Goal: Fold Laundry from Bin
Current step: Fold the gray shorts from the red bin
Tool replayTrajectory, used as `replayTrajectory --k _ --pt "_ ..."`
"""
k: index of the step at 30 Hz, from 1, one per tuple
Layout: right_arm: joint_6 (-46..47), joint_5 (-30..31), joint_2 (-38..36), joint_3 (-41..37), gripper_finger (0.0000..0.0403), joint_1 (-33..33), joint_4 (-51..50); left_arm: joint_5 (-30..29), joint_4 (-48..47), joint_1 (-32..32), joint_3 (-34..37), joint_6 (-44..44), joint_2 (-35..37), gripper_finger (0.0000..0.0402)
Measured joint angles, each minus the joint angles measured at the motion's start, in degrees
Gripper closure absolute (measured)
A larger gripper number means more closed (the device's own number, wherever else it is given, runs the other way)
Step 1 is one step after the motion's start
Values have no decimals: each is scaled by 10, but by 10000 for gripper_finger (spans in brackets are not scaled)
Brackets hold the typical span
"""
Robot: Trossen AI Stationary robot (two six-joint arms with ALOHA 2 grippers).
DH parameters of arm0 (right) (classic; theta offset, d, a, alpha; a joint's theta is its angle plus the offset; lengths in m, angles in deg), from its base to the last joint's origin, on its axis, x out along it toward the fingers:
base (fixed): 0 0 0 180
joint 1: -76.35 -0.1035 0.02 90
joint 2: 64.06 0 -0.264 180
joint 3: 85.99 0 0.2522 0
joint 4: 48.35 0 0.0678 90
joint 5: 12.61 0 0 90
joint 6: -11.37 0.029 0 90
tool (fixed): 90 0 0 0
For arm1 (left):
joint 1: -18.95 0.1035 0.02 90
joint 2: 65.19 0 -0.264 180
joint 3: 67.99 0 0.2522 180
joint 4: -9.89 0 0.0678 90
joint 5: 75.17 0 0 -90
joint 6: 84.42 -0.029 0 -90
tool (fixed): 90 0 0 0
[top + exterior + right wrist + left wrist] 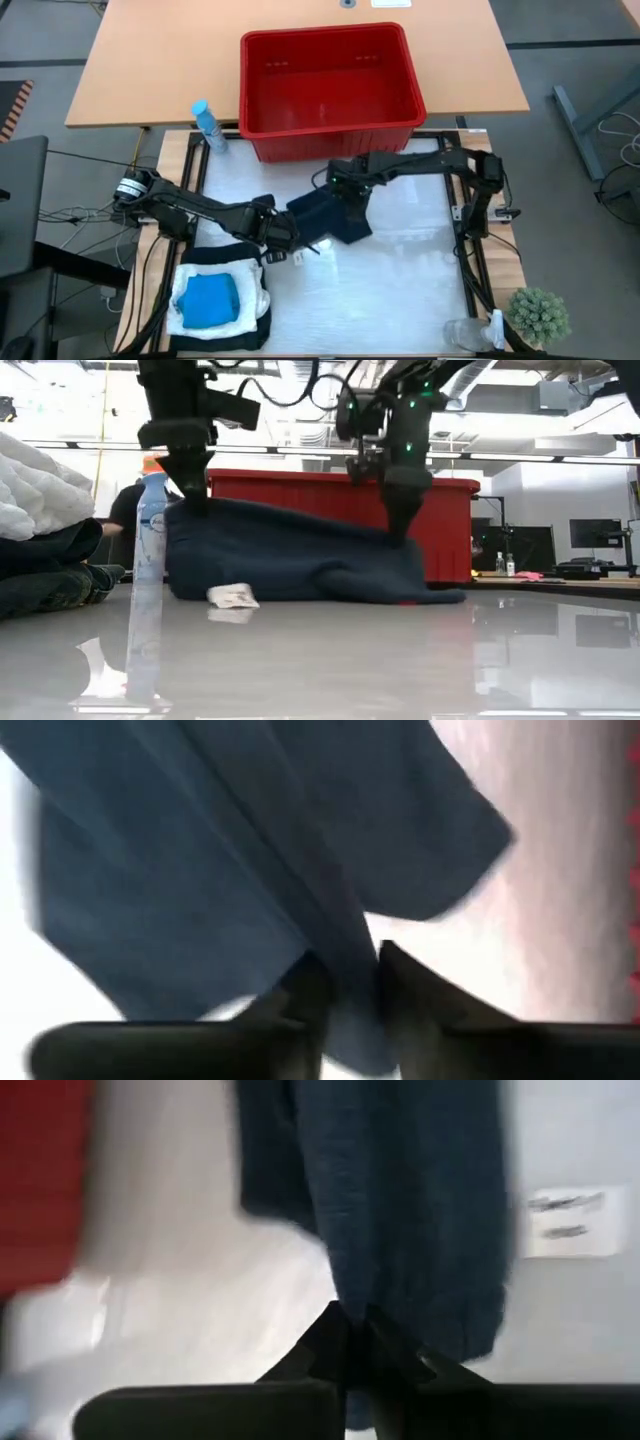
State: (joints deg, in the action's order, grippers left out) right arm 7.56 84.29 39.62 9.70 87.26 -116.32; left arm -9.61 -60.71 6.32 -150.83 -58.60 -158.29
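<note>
Both hands (pixel 300 238) (pixel 345 195) on dark garment (pixel 330 215)

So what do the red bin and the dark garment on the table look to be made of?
Red bin: likely molded plastic, smooth and slightly glossy, with a rigid rim and ribbed walls. Dark garment: soft cloth, matte navy, probably knit or fleece; it folds and drapes limply.

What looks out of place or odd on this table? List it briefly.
Nothing is spilled or damaged. The one odd thing is a spray bottle standing at the table edge beside the red bin. A white tag sticks out from under the dark blue garment both grippers work on.
</note>
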Motion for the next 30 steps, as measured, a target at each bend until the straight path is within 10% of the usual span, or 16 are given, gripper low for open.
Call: replayTrajectory --k 10,30 --pt "6 -42 -10 0 137 22 -2 -24 -33 70 0 42 0 324" --pt "9 34 39 0 121 -176 193 -9 -22 163 0 -13 0 285"
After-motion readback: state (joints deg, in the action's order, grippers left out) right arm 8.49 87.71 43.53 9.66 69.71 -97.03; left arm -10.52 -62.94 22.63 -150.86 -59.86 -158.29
